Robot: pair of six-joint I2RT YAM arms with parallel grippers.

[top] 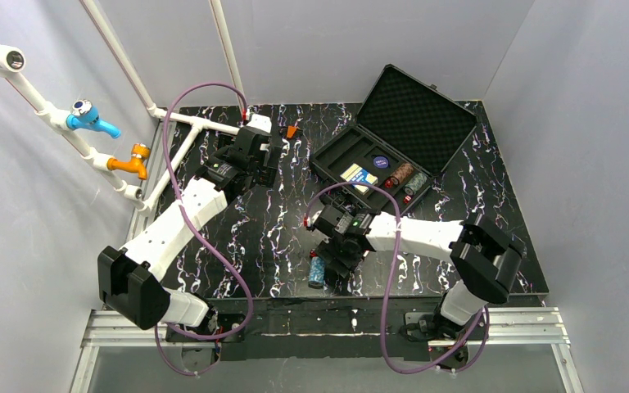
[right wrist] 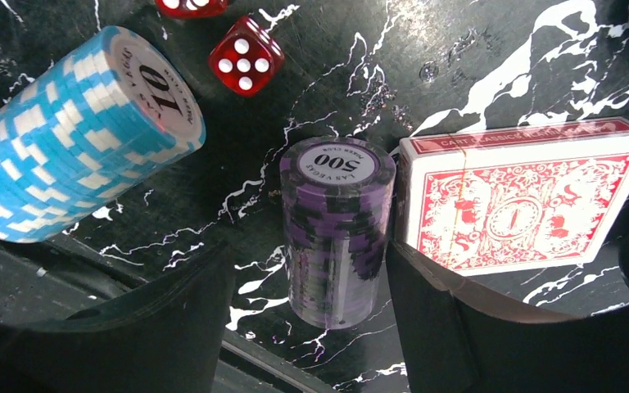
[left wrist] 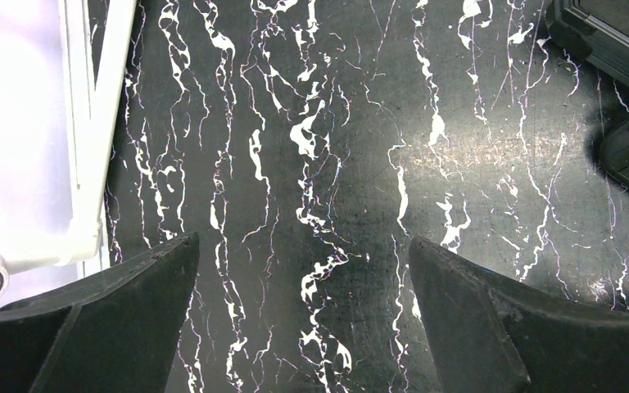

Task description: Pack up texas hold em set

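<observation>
Right gripper [right wrist: 307, 262] straddles the purple chip stack [right wrist: 337, 213], jaws apart, not yet clamped; centre it between both fingers [right wrist: 475, 344], then close without nudging the card deck [right wrist: 524, 196]

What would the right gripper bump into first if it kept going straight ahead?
Most likely the purple chip stack, which sits right between the right gripper's open fingers. Depth is hard to judge.

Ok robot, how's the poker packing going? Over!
Left end effector open, empty. Right end effector open around purple stack, not gripped. Case open. Deck close beside stack, tight squeeze.
</observation>
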